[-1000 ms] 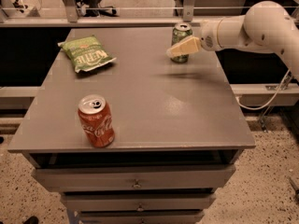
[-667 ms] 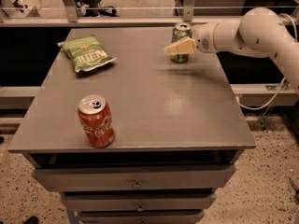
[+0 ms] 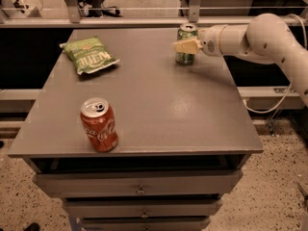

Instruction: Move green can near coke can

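Tabletop (image 3: pixel 159 100) rear: fingers (image 3: pixel 185 46) around green can (image 3: pixel 185 57)

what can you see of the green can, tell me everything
The green can is a metal-looking drink can with a silver top and pale markings on its green side. It stands upright on the grey table near the far edge, right of centre. The gripper reaches in from the right and crosses its front at mid-height.

The hand (image 3: pixel 186 45), smooth matt cream plastic, sits at the green can (image 3: pixel 185 57), shiny metal. Far from the hand, the coke can (image 3: pixel 99 126) is glossy red metal, the bag (image 3: pixel 90 57) crinkled glossy film, the worktop (image 3: pixel 168 105) smooth grey, faintly sheened.
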You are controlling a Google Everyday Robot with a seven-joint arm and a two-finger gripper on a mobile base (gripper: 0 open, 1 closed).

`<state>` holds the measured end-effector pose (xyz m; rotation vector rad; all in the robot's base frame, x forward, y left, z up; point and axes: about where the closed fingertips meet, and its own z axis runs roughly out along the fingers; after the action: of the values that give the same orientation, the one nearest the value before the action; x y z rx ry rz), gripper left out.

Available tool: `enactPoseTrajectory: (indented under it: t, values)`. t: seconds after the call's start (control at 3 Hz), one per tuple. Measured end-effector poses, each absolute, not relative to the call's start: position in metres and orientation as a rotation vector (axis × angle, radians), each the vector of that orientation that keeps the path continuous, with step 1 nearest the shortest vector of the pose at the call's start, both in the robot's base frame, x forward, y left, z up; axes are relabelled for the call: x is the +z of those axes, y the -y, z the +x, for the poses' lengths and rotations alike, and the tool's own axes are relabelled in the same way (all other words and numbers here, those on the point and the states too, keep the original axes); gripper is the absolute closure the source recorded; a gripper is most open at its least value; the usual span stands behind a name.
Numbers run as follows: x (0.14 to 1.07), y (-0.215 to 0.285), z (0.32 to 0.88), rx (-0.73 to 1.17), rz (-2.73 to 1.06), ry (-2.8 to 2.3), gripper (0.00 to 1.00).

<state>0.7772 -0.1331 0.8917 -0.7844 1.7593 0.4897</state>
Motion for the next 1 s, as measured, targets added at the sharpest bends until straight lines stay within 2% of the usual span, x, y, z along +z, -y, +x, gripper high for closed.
enactPoseTrajectory:
  t: [0.33, 0.67, 1.0]
  values:
    - [0.914, 0.131, 0.766, 0.540, -0.811, -1.706, 0.87]
    - [0.958, 0.132, 0.740, 0.562, -0.891, -1.625, 1.00]
    - [0.958, 0.132, 0.740, 0.562, -0.891, -1.625, 1.00]
